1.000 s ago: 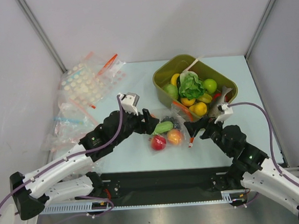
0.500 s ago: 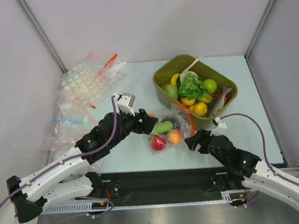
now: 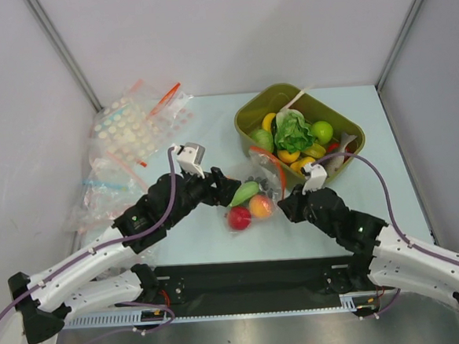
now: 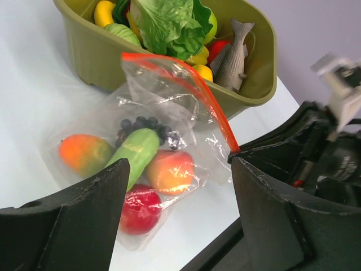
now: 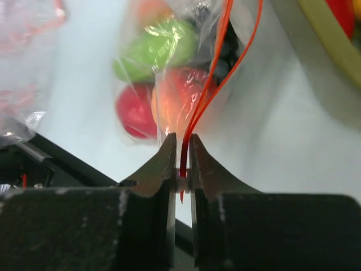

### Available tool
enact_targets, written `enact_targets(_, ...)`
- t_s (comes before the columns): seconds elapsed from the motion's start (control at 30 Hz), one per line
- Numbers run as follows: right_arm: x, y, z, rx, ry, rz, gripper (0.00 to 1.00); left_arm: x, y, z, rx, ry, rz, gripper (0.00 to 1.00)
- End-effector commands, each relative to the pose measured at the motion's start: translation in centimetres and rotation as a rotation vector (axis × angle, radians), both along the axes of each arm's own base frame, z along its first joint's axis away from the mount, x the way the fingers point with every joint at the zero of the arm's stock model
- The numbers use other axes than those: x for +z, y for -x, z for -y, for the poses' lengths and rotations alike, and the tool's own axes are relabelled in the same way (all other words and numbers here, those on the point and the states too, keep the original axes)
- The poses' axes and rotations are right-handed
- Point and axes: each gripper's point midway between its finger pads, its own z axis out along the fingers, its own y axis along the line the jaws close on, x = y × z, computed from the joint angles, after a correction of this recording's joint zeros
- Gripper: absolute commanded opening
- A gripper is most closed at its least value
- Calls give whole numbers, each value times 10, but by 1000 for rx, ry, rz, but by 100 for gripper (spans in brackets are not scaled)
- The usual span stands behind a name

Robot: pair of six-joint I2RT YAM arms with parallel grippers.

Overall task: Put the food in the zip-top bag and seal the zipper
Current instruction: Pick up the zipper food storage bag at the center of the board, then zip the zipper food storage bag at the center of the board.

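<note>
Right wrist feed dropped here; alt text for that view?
The right hand is pinched shut on the end of the red-orange zipper, whose two tracks part upward, unsealed. Behind, blurred, the zip-top bag holds green, red and peach food; an olive tub edge shows top right.

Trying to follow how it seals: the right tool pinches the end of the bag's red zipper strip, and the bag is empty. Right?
No: the bag is not empty. The left wrist view shows toy food inside it, green, peach-orange and red pieces. The right tool does pinch the end of the red zipper strip.
</note>
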Motion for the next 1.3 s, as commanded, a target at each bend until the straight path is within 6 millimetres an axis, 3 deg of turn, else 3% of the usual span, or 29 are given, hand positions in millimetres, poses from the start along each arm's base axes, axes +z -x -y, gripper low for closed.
enact_targets(0.0, 69, 0, -36, 238, 8, 198, 1, 17, 0, -3, 3, 31, 47, 78)
enact_targets(0.03, 75, 7, -46, 320, 11, 205, 0, 16, 0, -4, 6, 30, 48, 78)
enact_targets(0.07, 97, 8, -53, 353, -6, 239, 0, 18, 0, -4, 5, 33, 52, 78)
enact_targets(0.13, 99, 16, -69, 479, 37, 239, 0, 19, 0, -6, 8, 32, 56, 78)
enact_targets(0.17, 122, 17, -77, 515, 22, 272, 0, 21, 0, -7, 11, 38, 63, 78)
enact_targets(0.23, 121, 24, -92, 637, 67, 264, 0, 24, 2, -11, 17, 51, 74, 78)
enact_targets(0.27, 139, 26, -99, 669, 61, 297, 0, 26, 2, -13, 26, 59, 81, 77)
enact_targets(0.3, 145, 27, -103, 696, 71, 310, 0, 31, 4, -18, 33, 81, 94, 77)
enact_targets(0.37, 135, 30, -115, 786, 135, 302, 1, 36, 5, -25, 53, 107, 115, 78)
enact_targets(0.4, 146, 32, -122, 814, 129, 319, 1, 36, 5, -28, 61, 119, 128, 78)
enact_targets(0.5, 131, 35, -134, 919, 201, 301, 0, 47, 10, -40, 75, 168, 173, 79)
enact_targets(0.6, 121, 37, -137, 983, 248, 295, 0, 54, 15, -47, 77, 203, 203, 81)
enact_targets(0.77, 100, 40, -134, 990, 249, 306, 0, 51, 14, -39, 51, 182, 197, 83)
enact_targets(1.07, 118, 74, -123, 1057, 165, 454, 0, 24, 0, -11, 18, 40, 99, 84)
enact_targets(1.27, 122, 70, -117, 1005, 178, 479, 0, -1, -10, 5, 10, -68, 8, 82)
